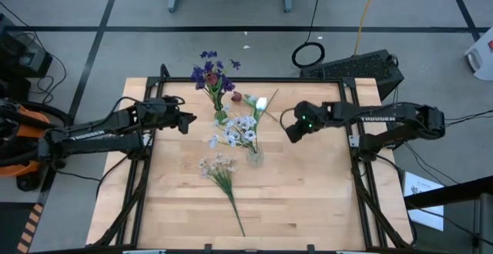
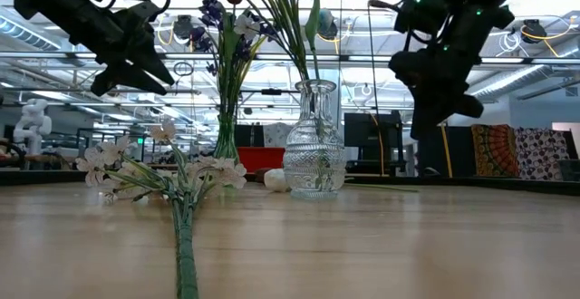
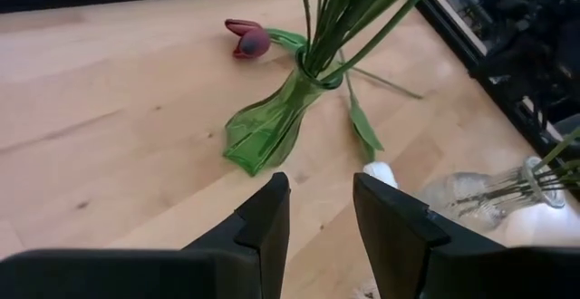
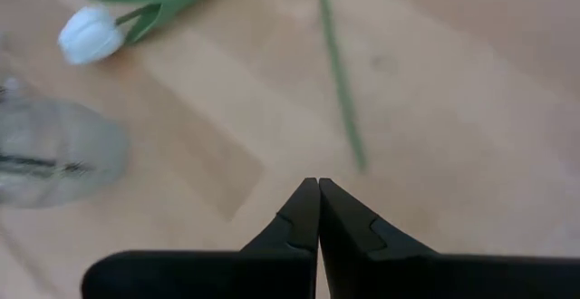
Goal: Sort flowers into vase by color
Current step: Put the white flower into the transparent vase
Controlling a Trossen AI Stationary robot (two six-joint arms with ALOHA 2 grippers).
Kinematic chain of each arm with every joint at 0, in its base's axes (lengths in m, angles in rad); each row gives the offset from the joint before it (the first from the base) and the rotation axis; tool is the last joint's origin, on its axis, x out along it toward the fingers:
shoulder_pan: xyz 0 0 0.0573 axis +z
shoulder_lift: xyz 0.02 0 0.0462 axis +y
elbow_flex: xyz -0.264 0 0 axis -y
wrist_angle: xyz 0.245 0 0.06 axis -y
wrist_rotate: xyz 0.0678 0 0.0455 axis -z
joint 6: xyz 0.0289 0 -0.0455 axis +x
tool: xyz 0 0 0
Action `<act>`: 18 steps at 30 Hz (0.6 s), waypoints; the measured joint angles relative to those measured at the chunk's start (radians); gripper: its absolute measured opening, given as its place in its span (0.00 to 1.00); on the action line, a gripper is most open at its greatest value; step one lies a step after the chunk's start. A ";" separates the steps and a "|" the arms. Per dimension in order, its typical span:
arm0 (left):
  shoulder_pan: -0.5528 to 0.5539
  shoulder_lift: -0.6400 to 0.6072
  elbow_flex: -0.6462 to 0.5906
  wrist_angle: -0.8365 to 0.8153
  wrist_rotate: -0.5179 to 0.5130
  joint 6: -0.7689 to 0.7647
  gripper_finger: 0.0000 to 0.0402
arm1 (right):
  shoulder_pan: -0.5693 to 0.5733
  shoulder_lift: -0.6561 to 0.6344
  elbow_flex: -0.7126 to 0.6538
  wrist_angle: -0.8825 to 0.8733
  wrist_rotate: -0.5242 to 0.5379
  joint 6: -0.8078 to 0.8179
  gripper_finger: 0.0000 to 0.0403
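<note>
Two vases mid-table, flowers in and around them, as I see it from the controls.

One vase (image 1: 221,116) holds stems; a second vase (image 1: 254,157) stands just beside it, nearer me. Two tulips (image 1: 250,100) lie behind them. A loose spray (image 1: 223,175) lies in front. Left gripper (image 1: 187,121) hovers left, right gripper (image 1: 293,133) right.

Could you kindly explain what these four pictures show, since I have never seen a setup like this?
Two dark robot arms work at a wooden table. One picture looks straight down, one looks level across the tabletop, and two come from cameras on the arms' wrists. The left pincer is open and holds nothing, above the table near a green vase holding purple flowers. The right pincer is shut and empty, above a white tulip lying on the wood. A clear vase holds pale blossoms. A dark red tulip and a pale spray lie loose on the table.
</note>
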 joint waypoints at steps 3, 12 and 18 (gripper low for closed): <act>0.000 0.000 0.000 -0.007 -0.005 -0.001 0.32 | -0.061 0.000 0.000 0.026 -0.016 -0.109 0.03; 0.000 0.000 0.000 -0.006 -0.009 -0.003 0.32 | -0.168 0.128 0.001 0.165 -0.112 -0.384 0.17; 0.000 0.002 0.000 -0.007 -0.025 -0.053 0.32 | -0.183 0.247 0.037 0.202 -0.129 -0.473 0.26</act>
